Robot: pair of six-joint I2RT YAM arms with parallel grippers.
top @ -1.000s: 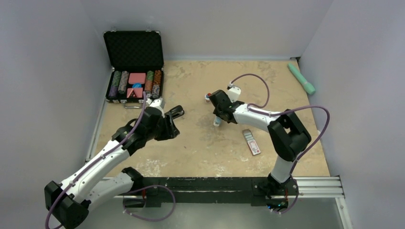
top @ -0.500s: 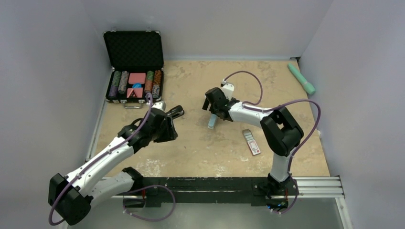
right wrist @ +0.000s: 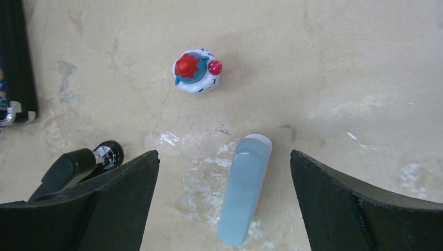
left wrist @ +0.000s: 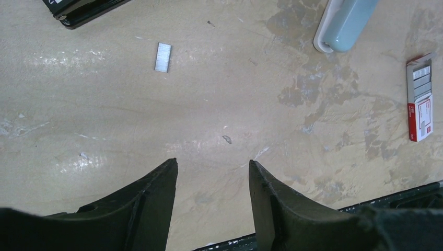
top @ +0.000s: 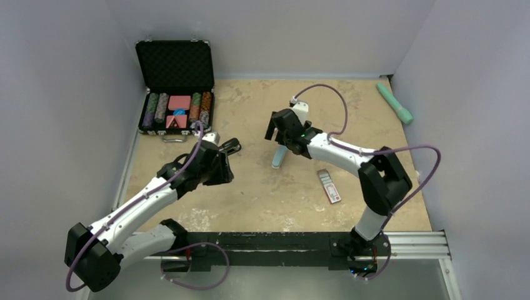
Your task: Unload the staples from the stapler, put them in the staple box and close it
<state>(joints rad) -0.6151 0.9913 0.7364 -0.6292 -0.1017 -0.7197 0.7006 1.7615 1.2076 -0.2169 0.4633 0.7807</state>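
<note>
The black stapler (top: 229, 147) lies on the table just beyond my left gripper (top: 220, 170); its end shows at the top left of the left wrist view (left wrist: 78, 11) and at the lower left of the right wrist view (right wrist: 83, 163). A short silvery strip of staples (left wrist: 163, 56) lies loose on the table, a little way from the stapler. My left gripper (left wrist: 211, 163) is open above bare table with nothing between its fingers. My right gripper (top: 278, 132) (right wrist: 224, 154) stands wide open over a pale blue bar (right wrist: 244, 188) and is not touching it.
The pale blue bar (top: 279, 156) lies mid-table. A red, white and grey staple pack (top: 329, 185) (left wrist: 420, 99) lies to its right. A small red, white and blue toy (right wrist: 196, 73) sits beyond the bar. An open black case of chips (top: 175, 84) stands at the back left, a teal stick (top: 394, 102) at the back right.
My right gripper has opened wide and drawn back from the pale blue bar, which now lies flat on the table. The left arm has shifted slightly.
</note>
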